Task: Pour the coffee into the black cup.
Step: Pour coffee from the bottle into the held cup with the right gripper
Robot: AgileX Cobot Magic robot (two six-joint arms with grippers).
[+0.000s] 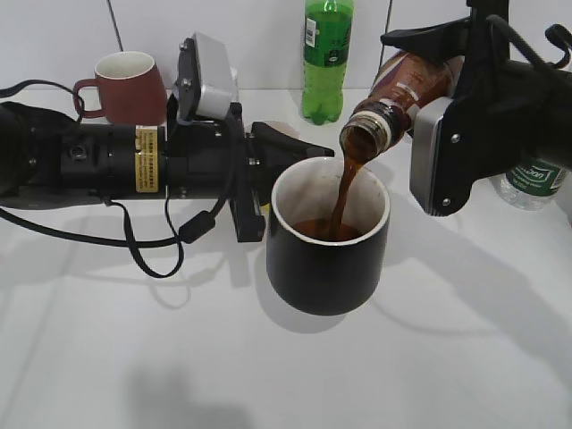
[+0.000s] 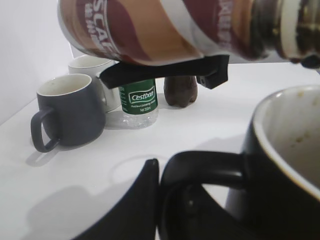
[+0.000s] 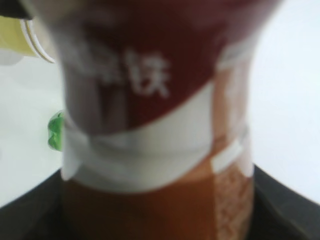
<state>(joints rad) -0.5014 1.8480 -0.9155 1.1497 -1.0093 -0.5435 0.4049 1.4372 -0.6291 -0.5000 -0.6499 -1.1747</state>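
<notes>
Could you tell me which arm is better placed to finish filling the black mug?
Right. Its pincer holds the tilted coffee bottle, coffee streaming into the black mug. The left pincer is at the mug's handle.

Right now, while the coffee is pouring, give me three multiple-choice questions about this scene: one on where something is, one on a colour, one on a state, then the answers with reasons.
1. Where does the green soda bottle stand?
A. Behind the black cup, by the back wall
B. In front of the black cup
C. Inside the left gripper

2. What colour is the mug at the back left in the exterior view?
A. Yellow
B. Maroon
C. Blue

3. What state is the coffee bottle in?
A. Upright and capped
B. Lying on the table
C. Tilted, held by the right gripper, pouring

Answers:
1. A, it rises behind the black cup against the wall.
2. B, its outside is dark red with a pale inside.
3. C, a brown stream of coffee runs from its open mouth into the cup, while the right gripper clamps its body. The left gripper is at the cup's handle.
</notes>
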